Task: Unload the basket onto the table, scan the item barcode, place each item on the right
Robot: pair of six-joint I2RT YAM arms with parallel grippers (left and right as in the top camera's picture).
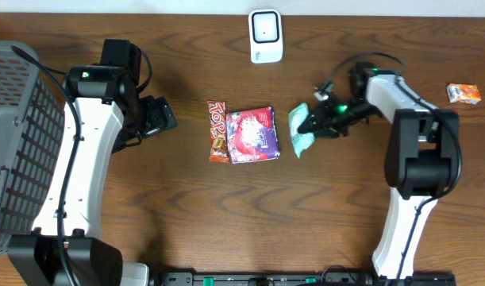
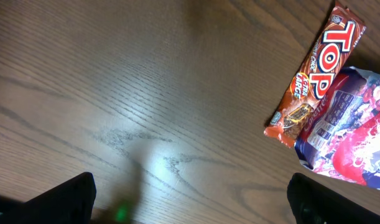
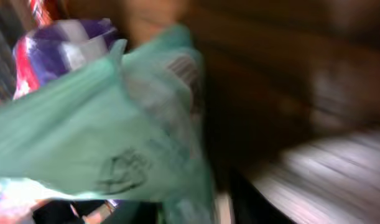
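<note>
1. Green packet (image 1: pixel 301 132): lies at the right gripper (image 1: pixel 313 121) tips; we cannot tell the jaws' hold.
2. Left gripper (image 1: pixel 169 119): jaws wide, empty.
3. We should turn the barcode squarely toward the scanner (image 1: pixel 266 36).

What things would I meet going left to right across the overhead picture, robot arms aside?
Grey basket, TOP chocolate bar, red-and-purple packet, green packet, small orange box. The white scanner is left out: it overlaps the red-and-purple packet's span.

Crumpled green packet (image 1: pixel 300 133), white scanner (image 1: pixel 266 36) well apart
</note>
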